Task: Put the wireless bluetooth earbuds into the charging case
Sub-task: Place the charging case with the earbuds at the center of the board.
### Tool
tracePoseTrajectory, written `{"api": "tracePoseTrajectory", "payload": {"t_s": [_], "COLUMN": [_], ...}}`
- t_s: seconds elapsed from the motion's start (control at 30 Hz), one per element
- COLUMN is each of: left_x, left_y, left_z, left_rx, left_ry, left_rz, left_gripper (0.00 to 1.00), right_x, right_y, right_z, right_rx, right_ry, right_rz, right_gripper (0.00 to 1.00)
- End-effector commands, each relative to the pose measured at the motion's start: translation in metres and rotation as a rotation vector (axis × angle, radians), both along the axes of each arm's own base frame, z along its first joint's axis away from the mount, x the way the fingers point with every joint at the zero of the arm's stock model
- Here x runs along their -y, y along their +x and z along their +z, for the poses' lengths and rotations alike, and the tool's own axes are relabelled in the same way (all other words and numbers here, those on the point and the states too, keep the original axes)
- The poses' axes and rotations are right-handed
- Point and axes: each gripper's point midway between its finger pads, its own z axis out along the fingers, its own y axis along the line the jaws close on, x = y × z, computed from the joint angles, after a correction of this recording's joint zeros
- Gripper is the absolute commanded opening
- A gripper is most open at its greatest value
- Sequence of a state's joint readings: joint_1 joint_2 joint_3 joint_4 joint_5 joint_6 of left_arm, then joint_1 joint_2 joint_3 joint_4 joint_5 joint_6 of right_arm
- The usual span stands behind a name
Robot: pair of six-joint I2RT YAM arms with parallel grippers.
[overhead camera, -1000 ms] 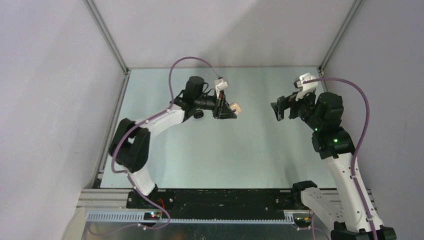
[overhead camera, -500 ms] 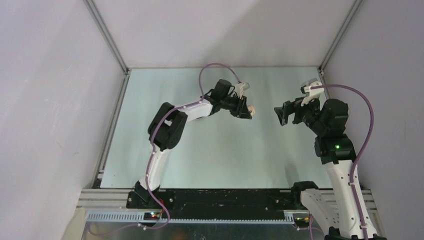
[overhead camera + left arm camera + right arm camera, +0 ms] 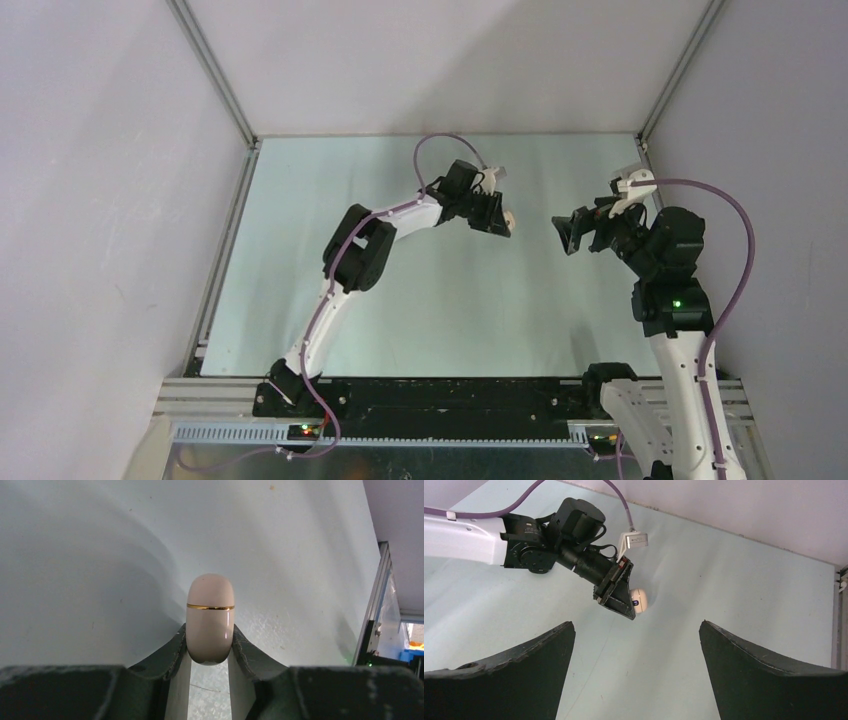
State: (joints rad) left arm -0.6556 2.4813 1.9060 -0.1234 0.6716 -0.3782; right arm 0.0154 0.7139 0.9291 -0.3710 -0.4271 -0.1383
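Left gripper clamped on the beige charging case. The case pokes out past the fingertips and its lid looks shut. Left arm is stretched far over the table, pointing right. Right gripper faces it with jaws wide, near but apart.

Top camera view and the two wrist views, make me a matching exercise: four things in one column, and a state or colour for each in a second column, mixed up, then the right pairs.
Column one
1. left pincer
2. right pincer
3. beige charging case
4. table

Column two
A. lid shut, thin gold band around it
B. pale green surface beneath both arms
C. jaws spread wide, nothing between them
D. clamped on a small rounded thing, held at the surface

Pairs: 1-D, 2-C, 3-A, 4-B
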Motion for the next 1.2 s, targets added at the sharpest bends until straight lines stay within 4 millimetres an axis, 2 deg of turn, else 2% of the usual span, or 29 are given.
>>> {"api": "tracePoseTrajectory", "payload": {"t_s": [0.0, 0.23, 0.37, 0.5, 0.73, 0.8, 0.9, 1.0, 1.03, 1.07, 1.1, 1.13, 1.17], "left_x": [0.007, 0.016, 0.018, 0.016, 0.015, 0.013, 0.011, 0.005, 0.004, -0.001, -0.003, -0.01, -0.013], "left_y": [0.007, 0.008, 0.007, 0.007, 0.004, 0.002, -0.001, -0.008, -0.009, -0.014, -0.014, -0.018, -0.019], "left_z": [0.004, 0.002, 0.001, 0.0, 0.0, -0.002, 0.001, 0.0, 0.01, 0.006, 0.02, 0.018, 0.036], "left_rx": [-0.035, -0.077, -0.097, -0.108, -0.155, -0.166, -0.164, -0.171, -0.152, -0.163, -0.137, -0.142, -0.098], "left_ry": [0.007, -0.006, -0.007, 0.007, 0.012, 0.019, 0.022, 0.034, 0.025, 0.037, 0.024, 0.035, 0.022], "left_rz": [0.043, 0.052, 0.058, 0.072, 0.091, 0.095, 0.095, 0.092, 0.087, 0.086, 0.08, 0.076, 0.062], "left_gripper": [0.16, 0.18, 0.24, 0.35, 0.46, 0.64, 0.74, 0.94, 0.97, 0.99, 0.99, 0.99, 0.99], "right_x": [-0.001, 0.001, 0.001, 0.002, 0.001, 0.001, 0.0, 0.0, -0.001, -0.002, -0.002, -0.003, -0.003], "right_y": [0.001, 0.002, 0.002, 0.003, 0.002, 0.002, 0.002, 0.002, 0.002, 0.002, 0.002, 0.003, 0.003], "right_z": [0.011, 0.009, 0.009, 0.008, 0.008, 0.009, 0.008, 0.007, 0.007, 0.006, 0.006, 0.006, 0.006], "right_rx": [0.053, 0.053, 0.056, 0.057, 0.057, 0.058, 0.055, 0.052, 0.049, 0.046, 0.045, 0.045, 0.046], "right_ry": [0.008, 0.004, 0.001, -0.001, -0.001, -0.001, 0.0, 0.002, 0.004, 0.005, 0.005, 0.005, 0.005], "right_rz": [0.004, -0.003, -0.006, -0.008, -0.004, -0.003, -0.002, 0.002, 0.003, 0.008, 0.01, 0.012, 0.01], "right_gripper": [0.99, 0.99, 0.99, 1.0, 1.0, 0.99, 1.0, 0.99, 0.99, 0.99, 0.99, 0.99, 1.0]}}
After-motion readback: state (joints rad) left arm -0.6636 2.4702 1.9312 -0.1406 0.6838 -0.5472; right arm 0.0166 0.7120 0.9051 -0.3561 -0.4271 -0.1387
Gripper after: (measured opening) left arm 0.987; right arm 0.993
